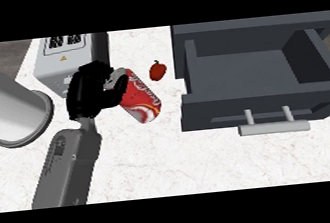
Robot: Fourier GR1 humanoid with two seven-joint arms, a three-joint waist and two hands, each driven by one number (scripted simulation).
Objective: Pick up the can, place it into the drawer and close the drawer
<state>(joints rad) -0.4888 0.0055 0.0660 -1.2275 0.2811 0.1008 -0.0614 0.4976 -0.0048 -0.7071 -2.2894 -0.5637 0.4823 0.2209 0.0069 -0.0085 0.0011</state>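
A red can (pixel 141 98) with white lettering is tilted, its bottom end pointing toward the lower right, just left of the drawer. My left hand (pixel 90 92) is at the can's left side, its thumb and fingers curled round the can's upper end. The grey forearm (pixel 66 168) rises from the lower left. The dark grey drawer (pixel 197 105) stands pulled open at the right, its inside bare, its pale bar handle (pixel 273 126) facing me. I cannot tell whether the can rests on the counter or hangs above it. My right hand does not show.
A small red pepper-like item (pixel 158 70) lies between the can and the drawer's left wall. A grey and white box-shaped appliance (pixel 65 57) stands behind my hand. A large white cylinder with a grey rim (pixel 9 111) fills the left edge. White marbled counter (pixel 188 161) stretches along the front.
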